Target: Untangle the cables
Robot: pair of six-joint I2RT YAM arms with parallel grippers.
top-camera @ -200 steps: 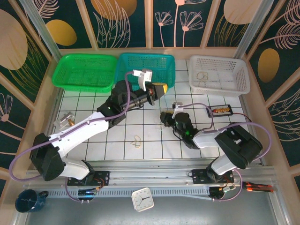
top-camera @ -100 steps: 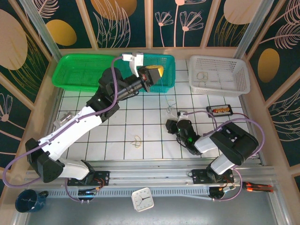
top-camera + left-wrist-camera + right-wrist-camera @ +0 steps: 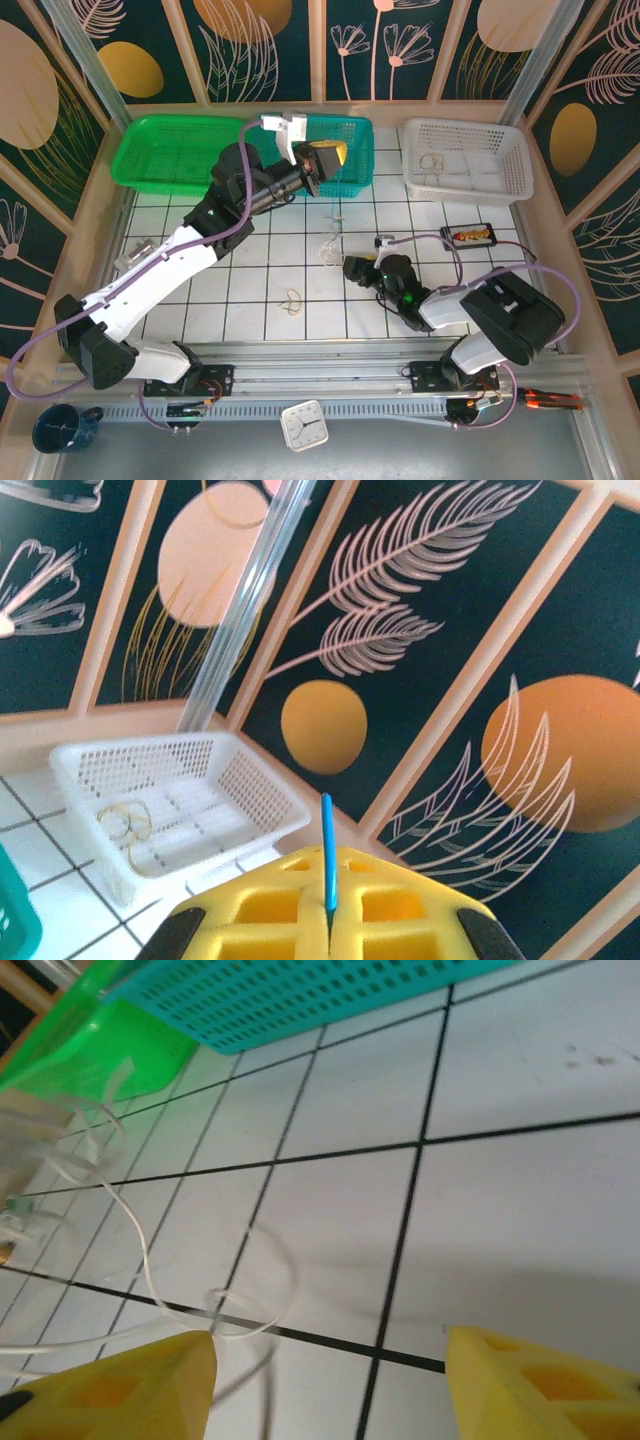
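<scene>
We find the left gripper (image 3: 338, 156) raised above the desk (image 3: 230, 290), at the near rim of the teal basket (image 3: 355, 135). Its yellow fingers (image 3: 400, 920) are pressed together on a thin blue cable (image 3: 326, 850), which stands up out of the seam between them in the left wrist view.

The right gripper (image 3: 350, 268) sits low over the tiled desk, right of centre. Its fingers (image 3: 530, 1385) stand well apart with bare tile between them and nothing gripped. A pale cable (image 3: 328, 245) lies in loose loops on the tiles just beyond that gripper, and one loop passes close by the tip of one finger in the right wrist view. From above, this cable runs up toward the left gripper; we cannot tell whether it joins the blue cable held there.

A small cable loop (image 3: 291, 300) lies apart on the desk, nearer the arm bases. A tan cable coil (image 3: 432, 160) rests inside the white basket (image 3: 510, 170). The green basket (image 3: 150, 165) stands just left of the teal one.
</scene>
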